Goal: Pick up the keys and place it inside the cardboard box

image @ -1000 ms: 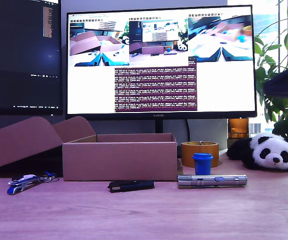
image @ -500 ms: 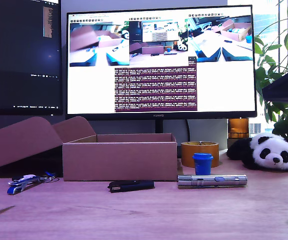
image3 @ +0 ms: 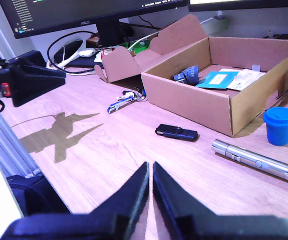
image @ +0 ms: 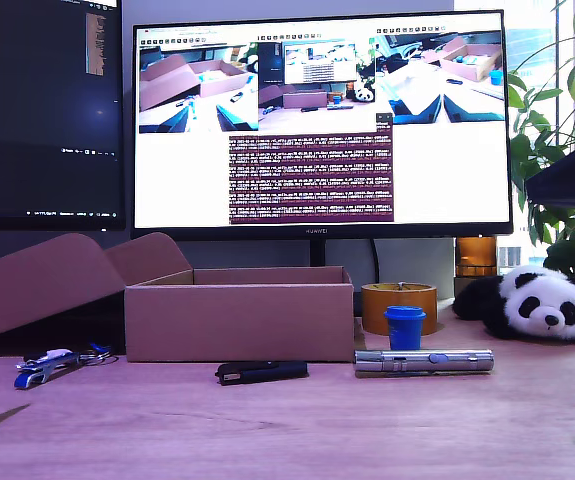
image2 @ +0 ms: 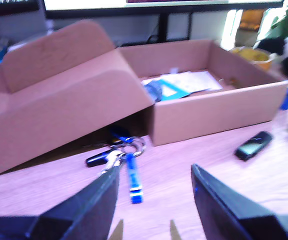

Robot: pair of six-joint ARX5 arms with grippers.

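Wide apart are the dark jaws of my first gripper (image2: 154,200), and nothing is held between them. Just past them, the small bunch of silver keys with a blue-and-white fob (image2: 121,160) is seen flat on the wooden table (image2: 194,165), beside the low brown cardboard box (image2: 219,110), under its big folded-out flap. Pressed together are the jaws of my second gripper (image3: 151,187), with nothing held, well apart from the box. Blue and white papers (image3: 224,77) are seen inside the box.

Purple cast, first wrist view soft/blurred, window glare behind plant (image: 567,150), sharp arm shadow on desk (image3: 68,132).
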